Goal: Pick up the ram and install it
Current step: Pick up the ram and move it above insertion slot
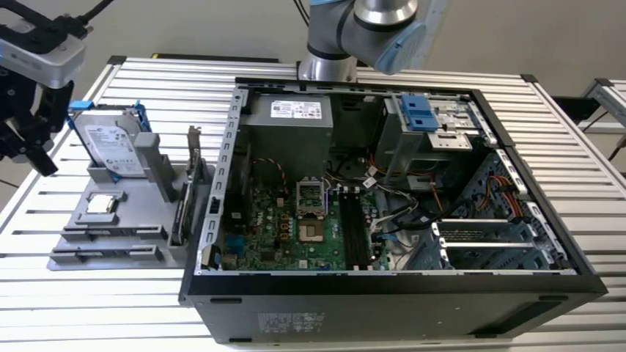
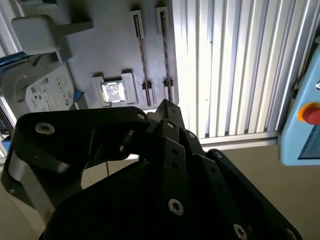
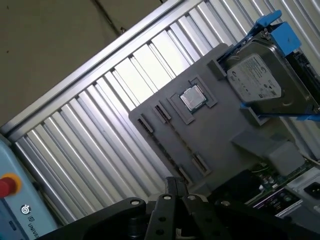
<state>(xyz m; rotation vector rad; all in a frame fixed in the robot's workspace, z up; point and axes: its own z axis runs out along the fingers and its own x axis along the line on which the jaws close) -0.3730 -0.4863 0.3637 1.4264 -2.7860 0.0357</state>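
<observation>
Gripper [image 1: 26, 152] bodywork sits closest in both wrist views, poised above the grey fixture [image 2: 100, 55]; it is closed and empty. Ram [image 2: 142, 60] appears as a thin strip on edge in a long fixture slot, just beside the processor [image 2: 113, 91]. Hard drive [image 2: 40, 95] stands further along, and the open computer case [image 1: 391, 301] lies alongside.

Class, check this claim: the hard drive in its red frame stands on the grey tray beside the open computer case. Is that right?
No: the frame is blue, not red, as the exterior view shows. The hard drive does stand on the grey tray beside the open computer case.
</observation>
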